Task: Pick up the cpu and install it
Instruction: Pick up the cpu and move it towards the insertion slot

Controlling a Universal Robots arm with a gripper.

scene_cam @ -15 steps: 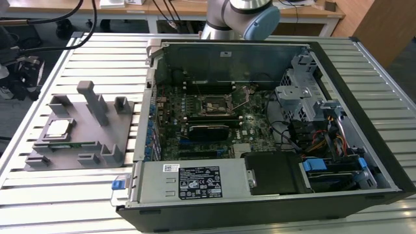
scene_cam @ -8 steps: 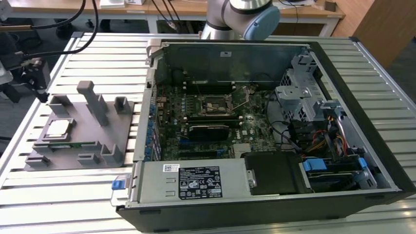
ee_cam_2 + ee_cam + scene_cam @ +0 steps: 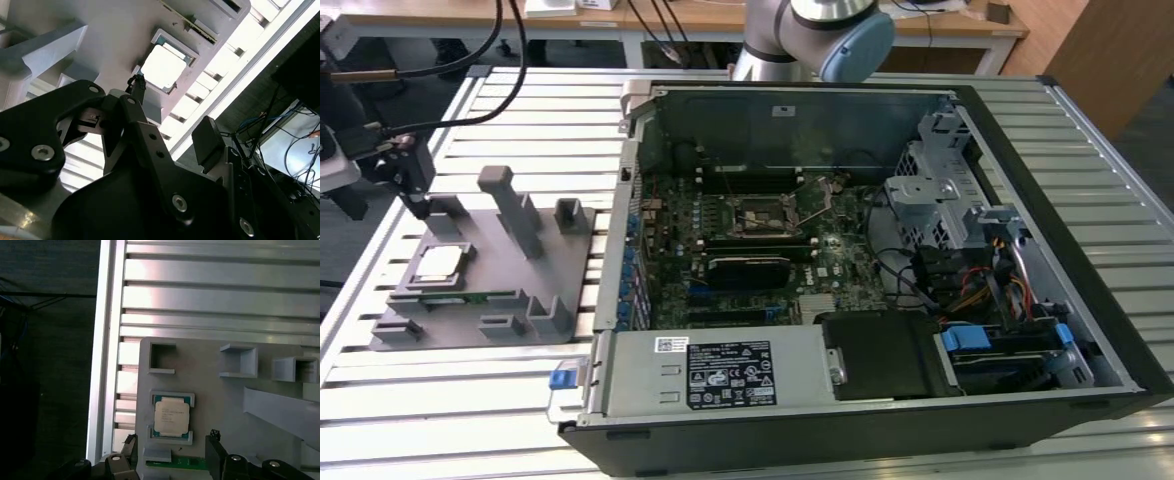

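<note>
The cpu (image 3: pixel 438 263) lies flat, silver lid up, in a low grey frame on the fixture plate (image 3: pixel 487 272), at the exterior view's left; a green circuit strip (image 3: pixel 454 297) lies just beside it; grey posts (image 3: pixel 510 208) stand near; the gripper (image 3: pixel 172 444) hangs above it, jaws wide and empty; the open computer case (image 3: pixel 987 420) with its board socket (image 3: pixel 761 215) sits well apart.

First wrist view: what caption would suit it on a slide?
Open gripper near the cpu seated in its grey fixture.

One cpu (image 3: pixel 438 263); one grey fixture plate (image 3: pixel 490 268); one open computer case (image 3: pixel 801 125).
</note>
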